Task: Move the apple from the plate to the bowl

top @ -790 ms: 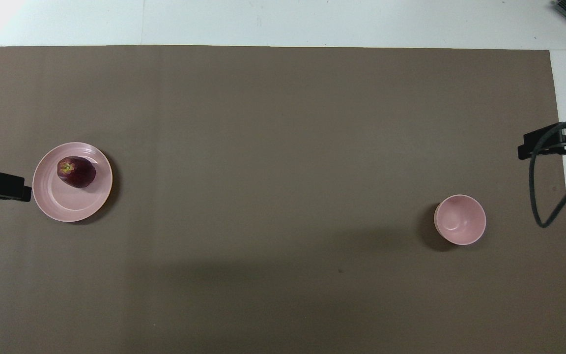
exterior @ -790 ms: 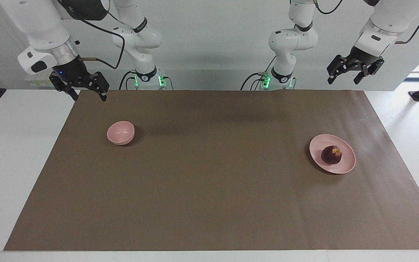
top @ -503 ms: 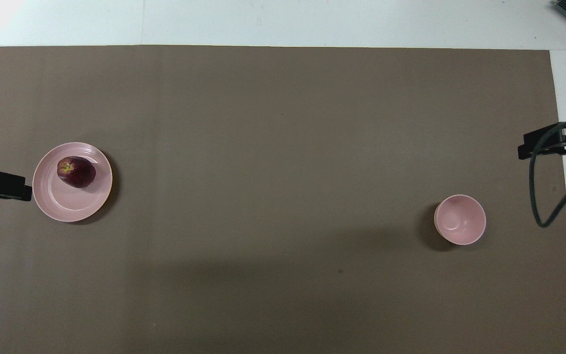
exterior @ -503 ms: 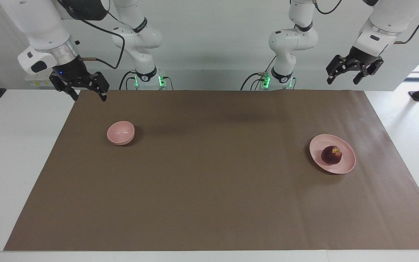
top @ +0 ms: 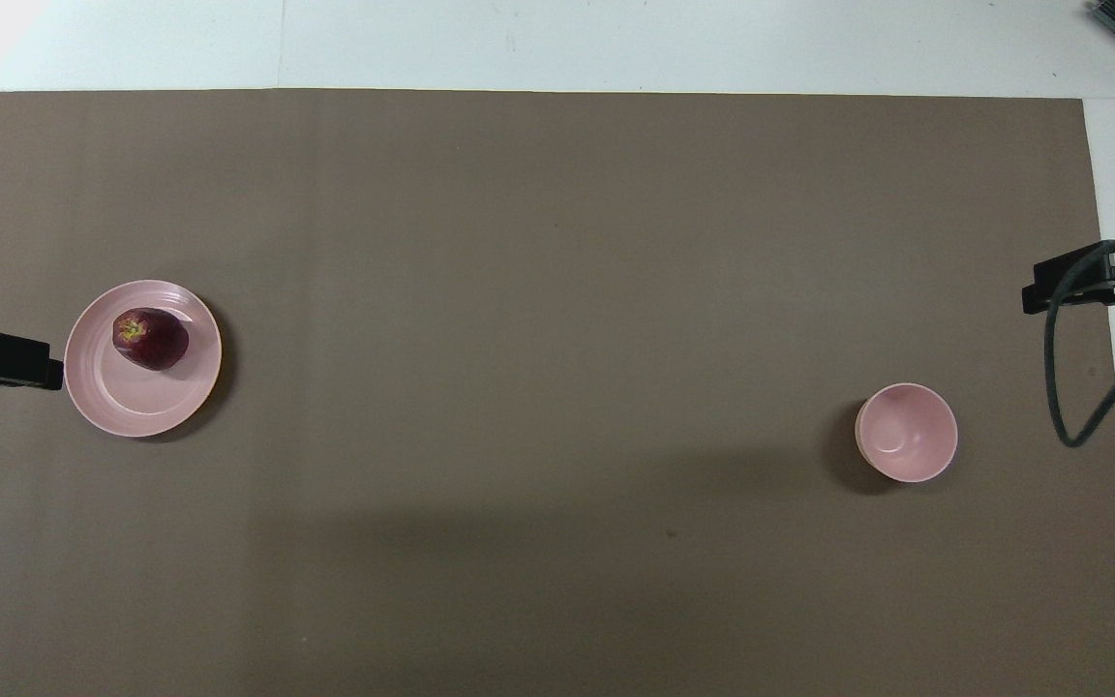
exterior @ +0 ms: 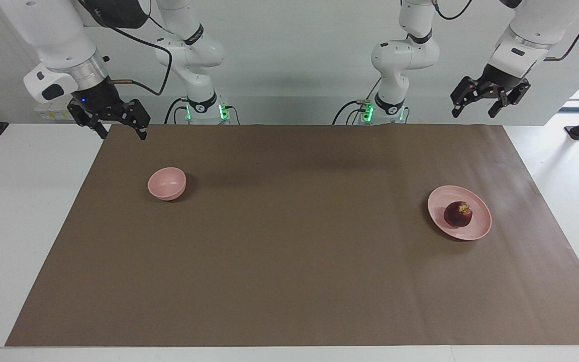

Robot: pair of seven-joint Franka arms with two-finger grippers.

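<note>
Currently, you have the apple point(exterior: 458, 214) resting on the plate point(exterior: 476, 232), well apart from the bowl point(exterior: 167, 183); firm, round and smooth, it may roll, so grip its widest middle, both left gripper point(exterior: 482, 103) and right gripper point(exterior: 117, 124) being open and empty.

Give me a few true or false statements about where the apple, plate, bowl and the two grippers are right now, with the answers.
1. The apple lies on the plate. True.
2. The bowl holds the apple. False: the bowl is empty.
3. The left gripper is shut on the apple. False: it hangs open in the air, holding nothing.
4. The bowl is toward the right arm's end of the table. True.
5. The right gripper is open and holds nothing. True.
6. The plate and bowl touch. False: they sit apart, toward the table's two ends.
</note>
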